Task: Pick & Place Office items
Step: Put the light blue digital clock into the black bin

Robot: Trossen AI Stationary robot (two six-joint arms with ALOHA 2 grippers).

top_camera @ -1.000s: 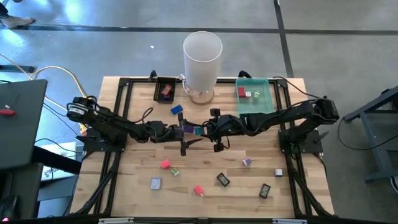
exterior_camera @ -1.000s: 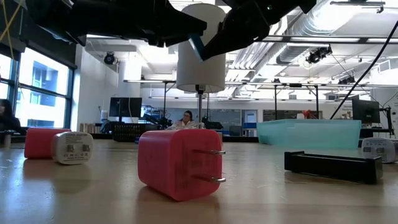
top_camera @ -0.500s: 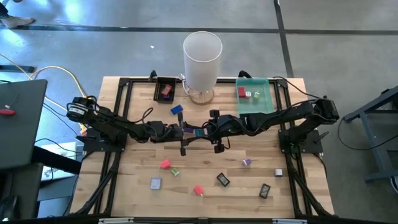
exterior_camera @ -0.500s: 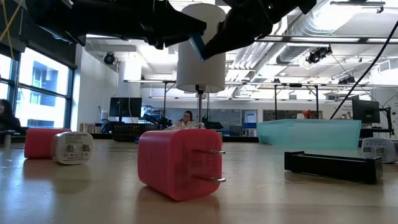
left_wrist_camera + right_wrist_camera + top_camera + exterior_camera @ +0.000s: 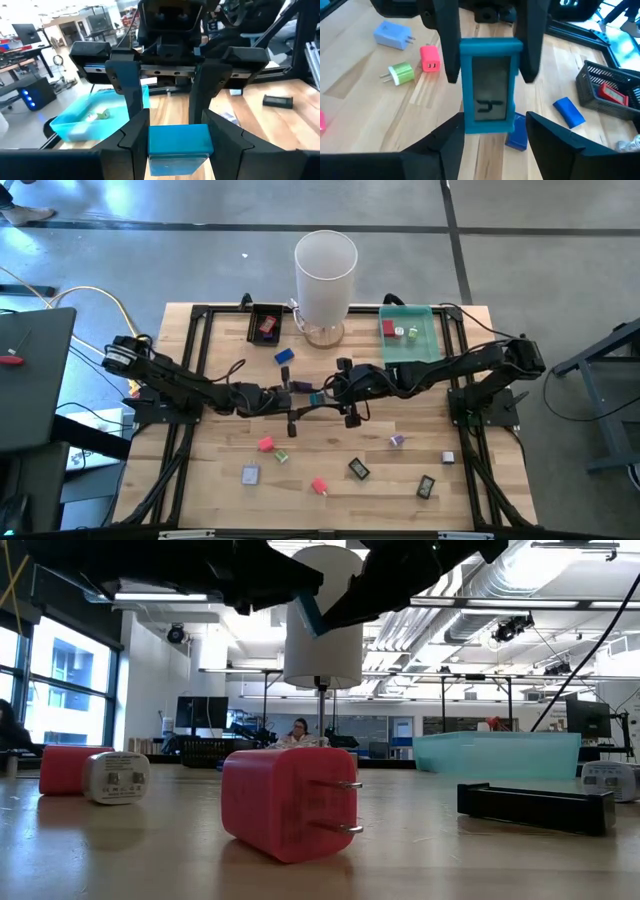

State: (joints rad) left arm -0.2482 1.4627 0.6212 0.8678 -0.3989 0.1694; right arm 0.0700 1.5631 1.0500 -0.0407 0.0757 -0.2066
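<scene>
A teal block (image 5: 317, 397) hangs in the air over the table's middle, where both arms meet. It also shows in the low view (image 5: 308, 612). My left gripper (image 5: 311, 397) reaches in from the left and is shut on it. My right gripper (image 5: 336, 392) faces it from the right and is open. Its fingers (image 5: 445, 145) stand on either side of the block's near end (image 5: 487, 127); touch cannot be told. Other office items lie on the near half of the table, among them a pink plug (image 5: 265, 444) and a red plug (image 5: 320, 486). My left gripper pinches the teal block between its two fingers (image 5: 132, 137), one on each opposite side (image 5: 152, 142). The fingers come level from the table's left. The block is lifted clear of the table and sticks out past the fingertips toward my right gripper.
A tall white cylinder (image 5: 325, 270) stands at the far edge between a small black tray (image 5: 255, 325) and a green tray (image 5: 425, 340). Two blue pieces (image 5: 285, 356) (image 5: 285, 355) lie near the grippers. Black, grey and purple pieces (image 5: 397, 440) are scattered near the front.
My left arm has shifted slightly toward the table's near edge, and the teal block has moved with it. My right gripper has stayed in place.
</scene>
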